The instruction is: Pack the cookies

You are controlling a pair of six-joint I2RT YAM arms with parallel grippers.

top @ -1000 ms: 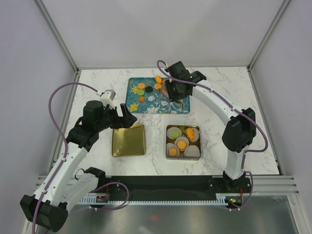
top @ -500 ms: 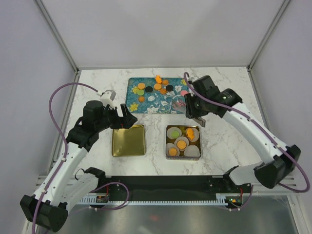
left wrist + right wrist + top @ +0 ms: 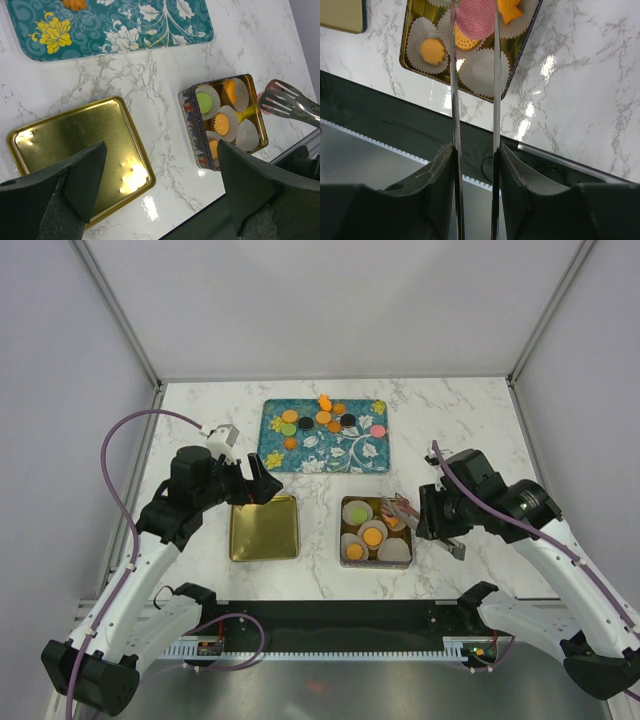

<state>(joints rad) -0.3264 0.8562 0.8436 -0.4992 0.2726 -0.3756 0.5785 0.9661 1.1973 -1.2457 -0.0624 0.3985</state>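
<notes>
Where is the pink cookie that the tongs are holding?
Right wrist view: the pink cookie is pinched at the tips of the tongs, held over the open tin, above its paper cups beside the carrot-shaped piece.

We see the tray (image 3: 330,455) at the back of the table (image 3: 480,430), with cookies (image 3: 323,418) on its back half. In front of it, the lid (image 3: 264,530) lies on the left and the box (image 3: 191,127) on the right. Cups (image 3: 394,550) fill the box, some with cookies in them. The right gripper (image 3: 475,160) grips tongs (image 3: 454,100), which hold one cookie (image 3: 476,19) over the box's right side. The left gripper (image 3: 258,483) hangs over the lid's back edge.
</notes>
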